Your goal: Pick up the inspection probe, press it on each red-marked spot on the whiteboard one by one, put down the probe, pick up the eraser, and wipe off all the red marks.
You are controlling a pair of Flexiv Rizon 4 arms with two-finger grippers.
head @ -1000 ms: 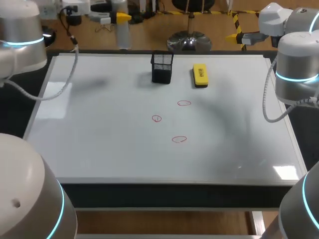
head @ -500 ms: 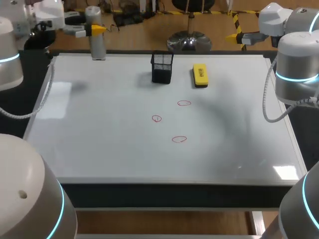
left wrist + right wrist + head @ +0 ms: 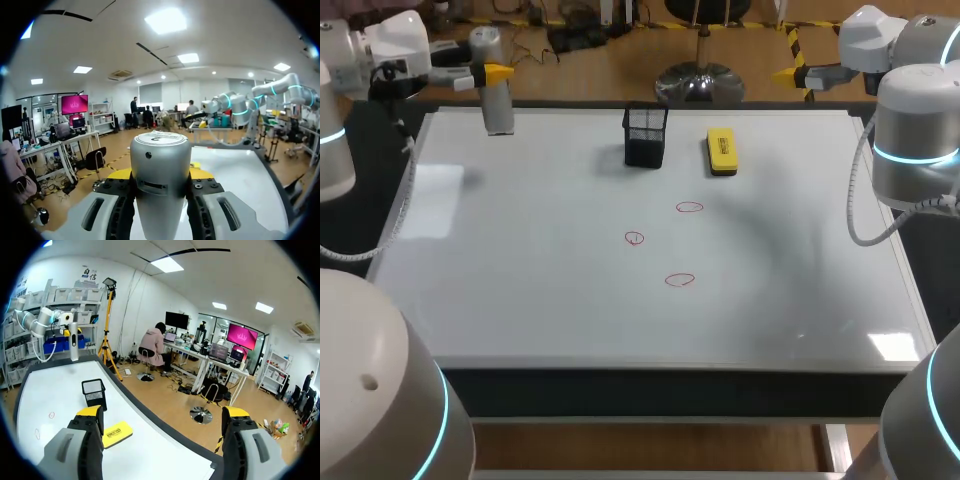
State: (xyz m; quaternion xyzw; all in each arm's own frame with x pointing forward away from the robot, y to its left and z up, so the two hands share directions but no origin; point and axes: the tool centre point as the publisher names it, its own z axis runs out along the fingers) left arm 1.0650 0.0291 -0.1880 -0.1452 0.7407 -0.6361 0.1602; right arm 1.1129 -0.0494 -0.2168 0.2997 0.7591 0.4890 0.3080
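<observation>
The left claw (image 3: 492,74) was clamped on the probe (image 3: 498,110), held upright over the ten o'clock corner of the whiteboard (image 3: 520,300). The right claw (image 3: 162,412) stood apart, empty. Pressing seemed not yet begun. Next, the probe needed carrying toward four o'clock, onto the nearest of the red marks (image 3: 634,238).

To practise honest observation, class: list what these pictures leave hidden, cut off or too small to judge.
Probe lower end: left wrist view, cut off by the picture edge.
Red marks: right wrist view, too small to read their shapes.
Eraser: right wrist view, one end behind the right gripper.
</observation>
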